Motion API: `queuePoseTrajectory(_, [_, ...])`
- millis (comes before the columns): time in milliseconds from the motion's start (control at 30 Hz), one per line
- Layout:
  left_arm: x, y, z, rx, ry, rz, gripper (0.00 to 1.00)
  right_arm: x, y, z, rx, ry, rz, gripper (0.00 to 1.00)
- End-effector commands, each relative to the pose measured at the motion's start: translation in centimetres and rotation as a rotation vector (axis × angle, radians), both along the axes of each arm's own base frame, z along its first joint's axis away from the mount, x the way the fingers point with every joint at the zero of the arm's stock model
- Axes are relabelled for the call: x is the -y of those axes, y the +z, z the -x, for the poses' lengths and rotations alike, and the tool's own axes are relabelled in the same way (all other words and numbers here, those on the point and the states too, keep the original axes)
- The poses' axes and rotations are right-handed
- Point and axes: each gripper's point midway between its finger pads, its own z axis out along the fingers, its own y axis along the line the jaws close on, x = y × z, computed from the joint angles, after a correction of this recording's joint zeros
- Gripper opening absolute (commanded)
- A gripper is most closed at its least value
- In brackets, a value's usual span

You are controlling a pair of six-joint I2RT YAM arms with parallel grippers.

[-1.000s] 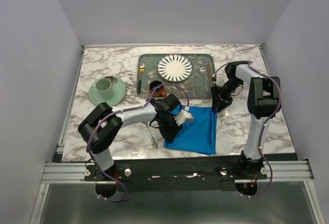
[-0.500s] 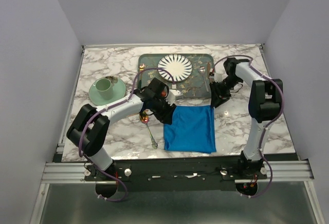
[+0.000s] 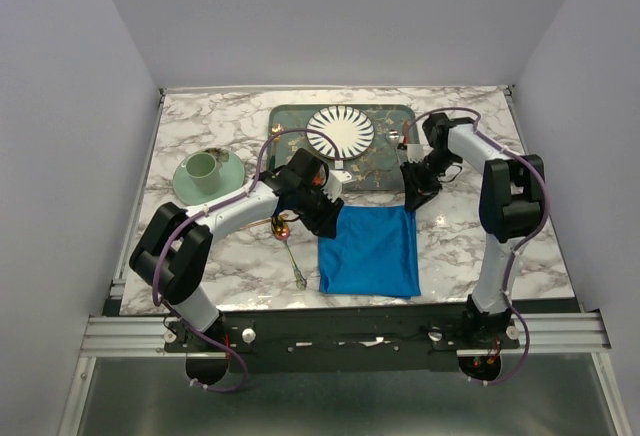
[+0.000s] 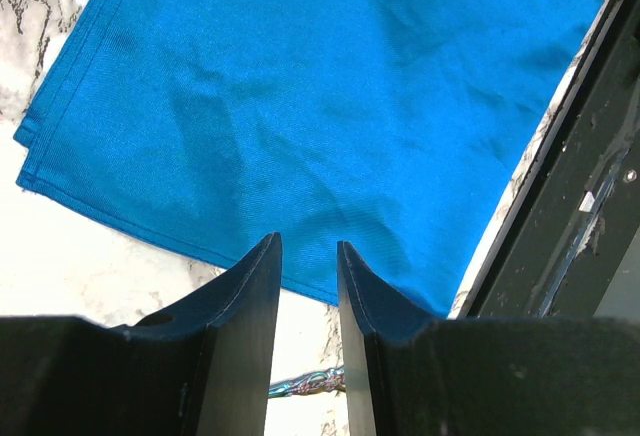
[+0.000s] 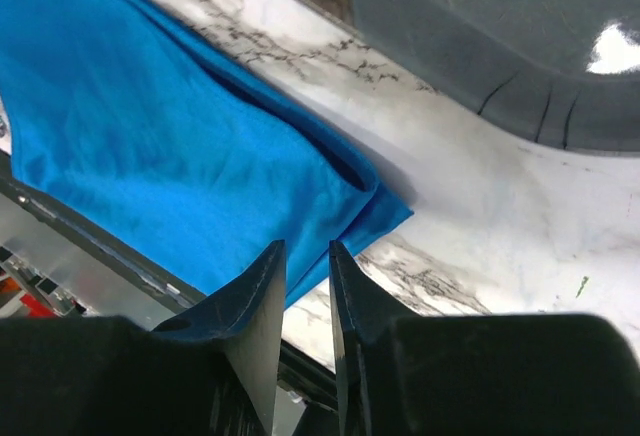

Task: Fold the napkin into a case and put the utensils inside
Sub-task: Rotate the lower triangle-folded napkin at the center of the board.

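Note:
The bright blue napkin [image 3: 370, 253] lies folded flat on the marble, near the front edge. My left gripper [image 3: 326, 218] hovers just off its far left corner. In the left wrist view the napkin [image 4: 300, 106] fills the frame beyond the left gripper [image 4: 308, 248], whose jaws stand a narrow gap apart with nothing between them. The spoon [image 3: 291, 251] lies left of the napkin, and its handle [image 4: 300, 386] shows under the fingers. My right gripper [image 3: 412, 196] is above the napkin's far right corner [image 5: 375, 206], jaws slightly apart and empty [image 5: 306, 253]. My left arm partly hides the fork.
The grey-green tray [image 3: 385, 166] at the back holds a striped white plate [image 3: 340, 131], a green-handled gold fork [image 3: 272, 152] and brown-handled cutlery [image 3: 403, 151]. Its rim [image 5: 480, 76] lies close beyond the right gripper. A green cup on a saucer [image 3: 207, 174] stands at the left.
The left gripper has drawn back from over the napkin to its far left corner. The right gripper shifted slightly left toward the tray and its jaws narrowed. The napkin lies flatter.

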Motion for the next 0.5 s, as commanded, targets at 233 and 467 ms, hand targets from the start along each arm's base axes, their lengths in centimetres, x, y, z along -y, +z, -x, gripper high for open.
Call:
queuePoseTrajectory(233, [0.7, 1.3, -0.7, 0.019, 0.002, 0.04, 0.4, 0.9, -3.8, 0.4, -0.064, -0.026, 0.091, 0.31])
queuePoseTrajectory(467, [0.6, 1.2, -0.6, 0.019, 0.001, 0.039, 0.4, 0.0, -3.2, 0.6, -0.079, -0.033, 0.043, 0.31])
